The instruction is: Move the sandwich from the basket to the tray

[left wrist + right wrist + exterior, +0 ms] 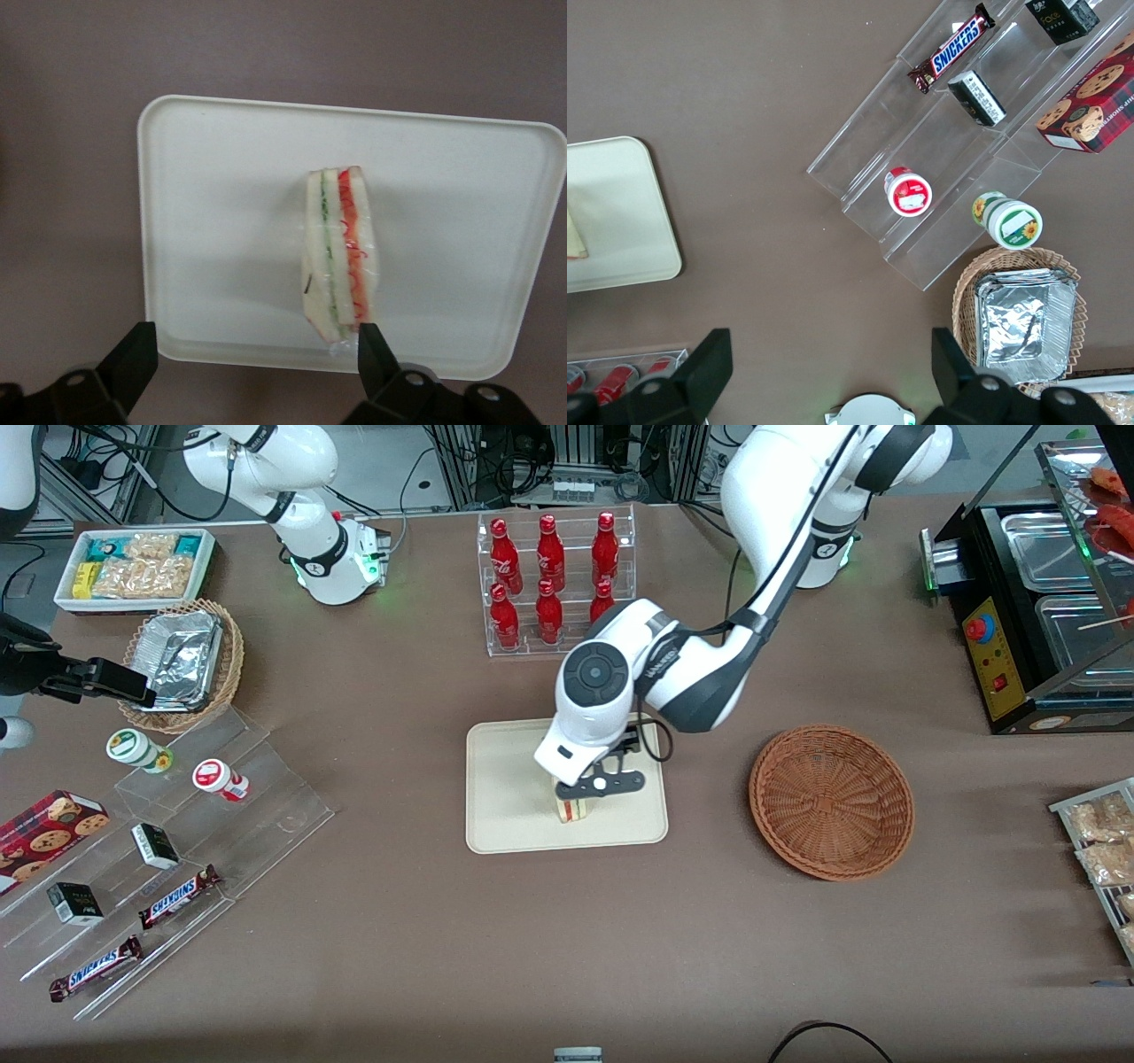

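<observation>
One sandwich (341, 257) sits on the tray (221, 177), standing on edge with its red and green filling layers facing up toward the wrist camera; in the front view it shows just under the gripper (592, 795), in the part of the tray nearer the front camera. Gripper hangs directly above it with fingers spread wide; one fingertip (370, 341) only overlaps the sandwich's corner in the wrist view, well above it, the other well apart from it, nothing held. Basket (831, 802) lies beside the tray toward the working arm's end of the table, with nothing in it. Looks like the placing is done and only the retreat is left. Handling guess: light, soft bread that squashes easily, wrapped in clear film that is probably slippery, and it could tip over from standing on edge. If regrasped, best hold is across the two flat bread faces, mid-height, gentle squeeze, not on the filling edge or the thin corner.
</observation>
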Motion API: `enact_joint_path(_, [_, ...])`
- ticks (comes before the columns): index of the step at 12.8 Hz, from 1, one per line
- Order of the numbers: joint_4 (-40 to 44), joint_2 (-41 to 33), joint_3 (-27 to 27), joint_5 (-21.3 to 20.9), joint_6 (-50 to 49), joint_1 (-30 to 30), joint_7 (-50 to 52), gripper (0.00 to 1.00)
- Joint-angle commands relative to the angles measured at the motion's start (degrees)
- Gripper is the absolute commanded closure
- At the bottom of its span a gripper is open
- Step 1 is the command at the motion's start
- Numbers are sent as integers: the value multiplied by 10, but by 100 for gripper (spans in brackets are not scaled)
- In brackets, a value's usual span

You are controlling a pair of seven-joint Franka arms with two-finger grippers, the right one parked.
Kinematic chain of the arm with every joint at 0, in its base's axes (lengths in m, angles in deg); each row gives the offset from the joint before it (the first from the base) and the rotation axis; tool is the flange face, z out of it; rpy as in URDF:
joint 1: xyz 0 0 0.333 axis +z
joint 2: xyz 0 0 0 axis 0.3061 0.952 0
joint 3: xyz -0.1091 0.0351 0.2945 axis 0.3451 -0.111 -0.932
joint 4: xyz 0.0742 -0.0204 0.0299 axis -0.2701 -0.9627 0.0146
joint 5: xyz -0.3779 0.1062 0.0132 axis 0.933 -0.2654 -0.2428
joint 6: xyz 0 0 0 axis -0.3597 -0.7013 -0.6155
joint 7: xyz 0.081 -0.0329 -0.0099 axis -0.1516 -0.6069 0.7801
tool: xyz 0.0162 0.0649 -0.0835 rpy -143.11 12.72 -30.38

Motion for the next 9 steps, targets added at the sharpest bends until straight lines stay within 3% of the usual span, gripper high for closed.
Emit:
enact_joint_path(1, [-53,-44,-5,-19,-18,34,-39,0])
enact_joint_path(9, [-186,-166,-4,-23,-14,173,-250,0])
